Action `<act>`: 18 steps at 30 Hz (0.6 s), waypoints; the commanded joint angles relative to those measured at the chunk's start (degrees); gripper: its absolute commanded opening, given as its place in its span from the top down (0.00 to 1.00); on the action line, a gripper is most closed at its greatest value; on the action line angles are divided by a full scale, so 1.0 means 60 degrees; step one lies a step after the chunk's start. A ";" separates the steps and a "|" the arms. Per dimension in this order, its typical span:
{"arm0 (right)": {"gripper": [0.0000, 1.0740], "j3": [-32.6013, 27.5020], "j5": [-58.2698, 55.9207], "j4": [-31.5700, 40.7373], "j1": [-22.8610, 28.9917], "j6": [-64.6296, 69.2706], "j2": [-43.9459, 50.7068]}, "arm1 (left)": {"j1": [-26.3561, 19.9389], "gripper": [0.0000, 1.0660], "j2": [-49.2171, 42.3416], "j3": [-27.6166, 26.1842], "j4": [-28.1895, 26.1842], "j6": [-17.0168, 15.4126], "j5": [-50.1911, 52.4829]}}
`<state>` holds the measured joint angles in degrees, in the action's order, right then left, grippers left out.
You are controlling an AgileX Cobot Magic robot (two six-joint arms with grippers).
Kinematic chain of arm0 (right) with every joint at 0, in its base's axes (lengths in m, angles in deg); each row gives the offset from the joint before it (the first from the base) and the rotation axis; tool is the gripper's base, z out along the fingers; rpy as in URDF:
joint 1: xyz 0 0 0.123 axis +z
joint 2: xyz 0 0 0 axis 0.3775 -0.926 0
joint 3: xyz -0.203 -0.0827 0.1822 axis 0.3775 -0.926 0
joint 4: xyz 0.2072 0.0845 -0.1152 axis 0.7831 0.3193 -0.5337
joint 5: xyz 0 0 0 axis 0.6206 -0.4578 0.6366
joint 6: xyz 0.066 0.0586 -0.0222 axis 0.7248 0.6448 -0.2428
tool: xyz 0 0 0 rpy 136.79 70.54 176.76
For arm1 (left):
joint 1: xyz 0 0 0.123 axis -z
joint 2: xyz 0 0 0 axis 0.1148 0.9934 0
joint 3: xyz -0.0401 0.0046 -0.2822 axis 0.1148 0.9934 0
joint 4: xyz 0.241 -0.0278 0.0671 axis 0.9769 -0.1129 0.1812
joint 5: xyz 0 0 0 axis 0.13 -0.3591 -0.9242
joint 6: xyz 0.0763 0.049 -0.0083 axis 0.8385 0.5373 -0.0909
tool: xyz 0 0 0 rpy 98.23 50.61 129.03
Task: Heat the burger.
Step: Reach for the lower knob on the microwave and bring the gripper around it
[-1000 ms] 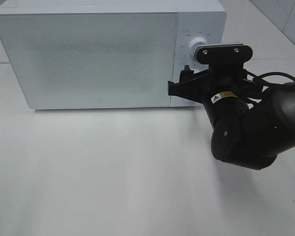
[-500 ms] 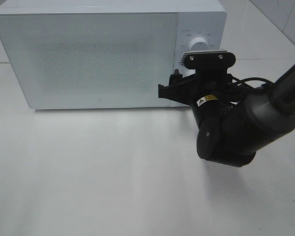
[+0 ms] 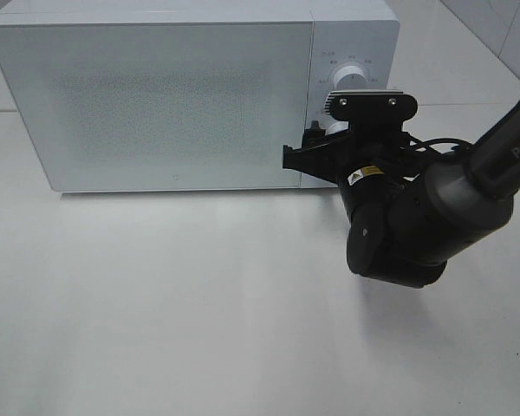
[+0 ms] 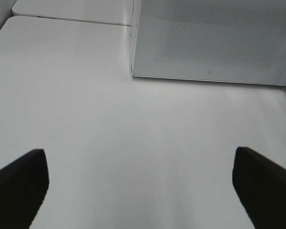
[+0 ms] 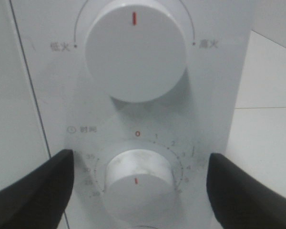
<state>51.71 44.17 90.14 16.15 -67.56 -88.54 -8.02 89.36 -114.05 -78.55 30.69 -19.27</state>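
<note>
Exterior high view, entry one: white box-shaped microwave oven (image 3: pixel 156 95) with a frosted grey door, standing at the back of the plain white counter (image 3: pixel 199 312); door shut. Entry two: the burger, not visible in any view; the frosted door hides the oven's inside, so whether it lies within cannot be told. Entry three: right fingers (image 5: pixel 33 191), black, held apart on either side of the small round white lower timer dial (image 5: pixel 138 179), clamped on nothing and seemingly clear of the dial's edge. Entry four: large round white upper power knob (image 5: pixel 136 52), red mark pointing straight up. Entry five: left fingers (image 4: pixel 19 181), black, spread wide over bare counter well apart from the oven's front, nothing between them. Progress, as a judgement: with the door closed and nothing on the counter, loading appears finished; the step in hand looks like setting the time. The timer's red mark points straight up, toward the 0. Remaining: close on the dial, turn it, let the oven run.
</note>
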 commanded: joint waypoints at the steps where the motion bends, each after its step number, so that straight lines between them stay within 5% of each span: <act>1: 0.32 0.0315 0.0000 -0.0124 -0.0038 0.0134 -0.0286 | -0.0038 0.08 -0.0181 0.0048 -0.0029 -0.0057 0.0000; 18: 0.32 0.0487 0.0563 0.0439 -0.0038 -0.0640 -0.0181 | -0.0038 0.08 -0.0181 0.0048 -0.0029 -0.0057 0.0000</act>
<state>53.71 43.14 90.66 16.44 -70.25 -90.49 -8.02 89.36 -114.05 -78.55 30.69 -19.27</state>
